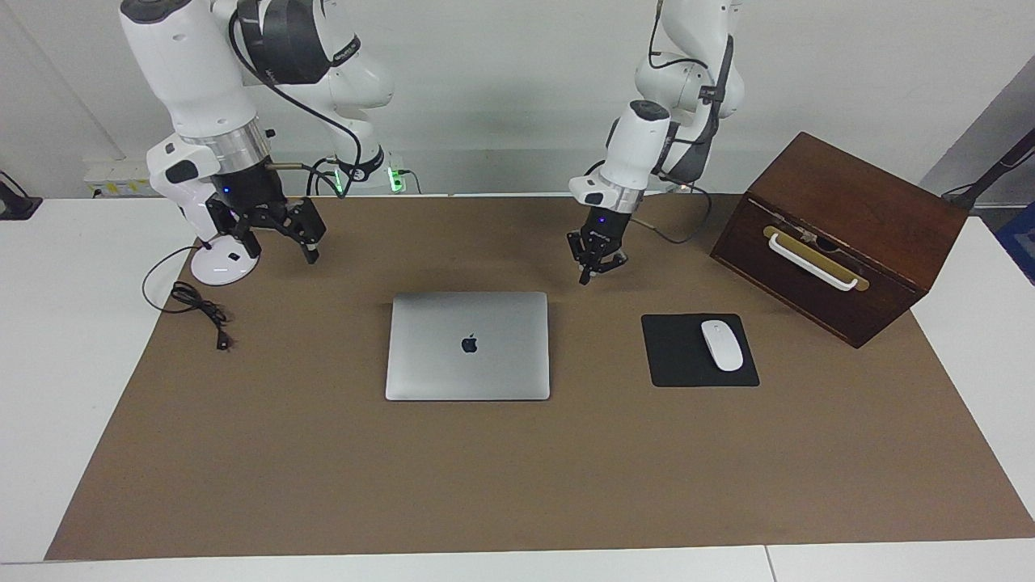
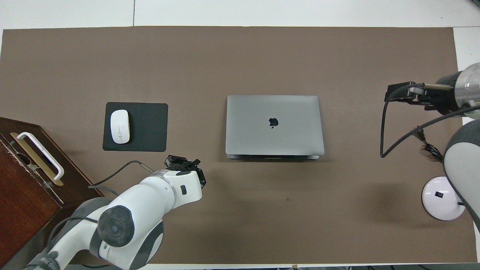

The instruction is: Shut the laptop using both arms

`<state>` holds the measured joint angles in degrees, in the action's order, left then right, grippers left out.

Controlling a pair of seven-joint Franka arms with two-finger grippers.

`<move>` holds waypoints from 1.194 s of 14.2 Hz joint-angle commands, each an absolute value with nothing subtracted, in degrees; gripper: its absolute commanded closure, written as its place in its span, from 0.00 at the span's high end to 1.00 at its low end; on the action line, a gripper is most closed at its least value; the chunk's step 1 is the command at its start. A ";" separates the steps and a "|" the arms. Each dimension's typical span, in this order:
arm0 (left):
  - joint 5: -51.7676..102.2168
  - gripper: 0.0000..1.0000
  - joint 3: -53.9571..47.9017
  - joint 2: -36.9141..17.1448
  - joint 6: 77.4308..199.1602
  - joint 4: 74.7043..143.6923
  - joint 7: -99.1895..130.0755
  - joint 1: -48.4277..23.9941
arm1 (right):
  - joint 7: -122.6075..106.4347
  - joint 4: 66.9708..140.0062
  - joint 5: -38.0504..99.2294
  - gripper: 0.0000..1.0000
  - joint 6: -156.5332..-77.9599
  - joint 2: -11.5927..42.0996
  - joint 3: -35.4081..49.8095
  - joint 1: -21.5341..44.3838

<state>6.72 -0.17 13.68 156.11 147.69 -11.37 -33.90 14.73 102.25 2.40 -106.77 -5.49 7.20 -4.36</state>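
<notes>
Tabletop (image 1: pixel 517 485) under a brown mat, seen from across: laptop (image 1: pixel 468 346) sits a little left of centre, lid flat on its base, logo up. Looks fully closed; the overhead view shows only a thin seam along the edge facing the robots. Task reads as done.

Wooden box (image 1: pixel 841 234) at 2 o'clock from the laptop, toward the left arm's end. Desk lamp (image 1: pixel 214 222) at 10 o'clock, toward the right arm's end, cord trailing on the mat. Black mousepad (image 1: pixel 699 350) at 3 o'clock, just beside the laptop but apart from it, mouse (image 1: pixel 721 344) on top.

Right pincer (image 1: pixel 279 234) up in the air over the mat next to the lamp base, fingers apart, empty. Left pincer (image 1: pixel 597 257) up over bare mat at roughly 1 o'clock from the laptop, fingers together, holding nothing. Neither touches the laptop.

Handling guess: thin metal shell, stiff, moderately heavy for its size, smooth so pads will slide on it. Screen under the lid is the fragile bit, so no point loads mid-lid. If a final press is needed, push flat near the lid corners at the edge away from the hinge, one pincer each side, light force.
</notes>
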 commanded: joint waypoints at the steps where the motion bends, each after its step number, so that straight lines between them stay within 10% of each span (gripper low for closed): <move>1: 7.03 0.00 -0.09 21.08 140.33 143.90 -14.57 -30.34 | 13.97 102.74 1.58 1.00 -104.07 -9.04 8.00 -5.19; 9: 7.03 0.04 -0.09 22.85 115.07 129.04 -14.68 -20.41 | 14.08 102.40 1.50 1.00 -105.03 -9.76 8.26 -5.01; 11: 6.86 0.32 -0.09 22.76 111.90 126.92 -14.68 -16.89 | 7.50 100.73 0.80 1.00 -104.24 -8.79 8.00 -5.89; 12: 6.68 0.81 -0.09 22.76 110.67 126.13 -14.68 -15.13 | 5.64 99.77 0.27 1.00 -104.06 -8.35 7.82 -6.06; 13: 6.59 1.00 -0.09 22.76 109.96 125.43 -14.68 -13.29 | 4.32 98.54 -0.35 1.00 -103.11 -7.65 8.00 -7.20; 17: 6.59 1.00 -0.17 22.59 110.04 123.58 -14.68 -5.73 | -2.28 94.15 -0.53 1.00 -101.61 -4.84 8.00 -10.10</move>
